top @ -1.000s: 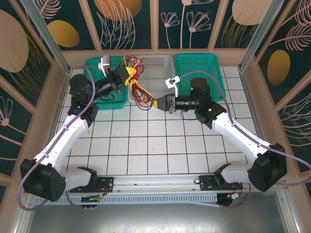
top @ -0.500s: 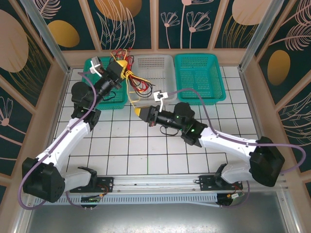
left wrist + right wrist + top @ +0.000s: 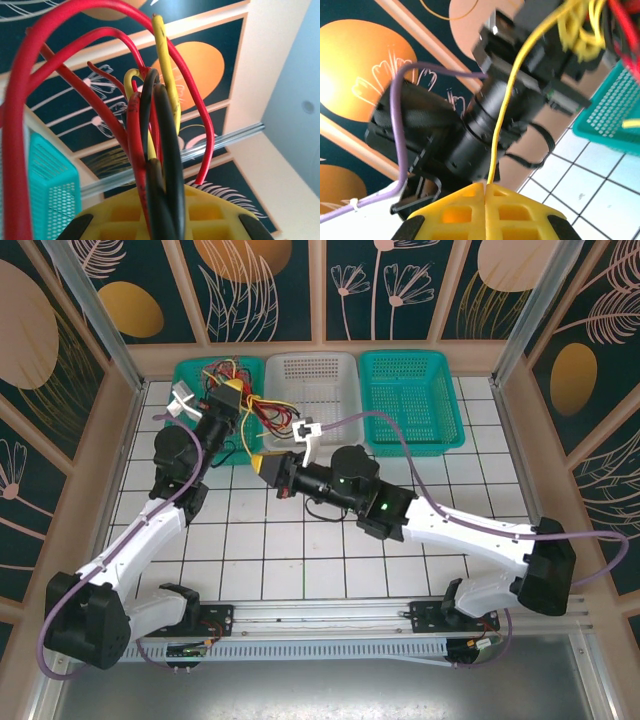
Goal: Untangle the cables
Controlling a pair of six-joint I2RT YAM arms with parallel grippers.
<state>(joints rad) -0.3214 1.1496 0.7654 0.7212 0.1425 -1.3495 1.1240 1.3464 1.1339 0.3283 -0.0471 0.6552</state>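
**Both tools clamped on the cables above the back of the surface**

The left tool is raised over the teal basket at the back left corner. Its yellow fingers are nearly closed on a bundle of cables. From the left wrist, the left tool pinches red, black and yellow cables side by side between its fingers. From there they rise and fan out into loops, with one thick red loop arching across the top of the view.

The right tool reaches across to the left half of the tiled surface, just in front of the left tool and close to it. Its fingers are fully closed. From the right wrist, the right tool grips a single yellow cable. This cable runs up, fairly straight, to the tangle held near the black wrist of the left arm.

Loose red and yellow loops hang between the left tool and the grey basket in the middle of the back row. Another teal basket stands to its right.
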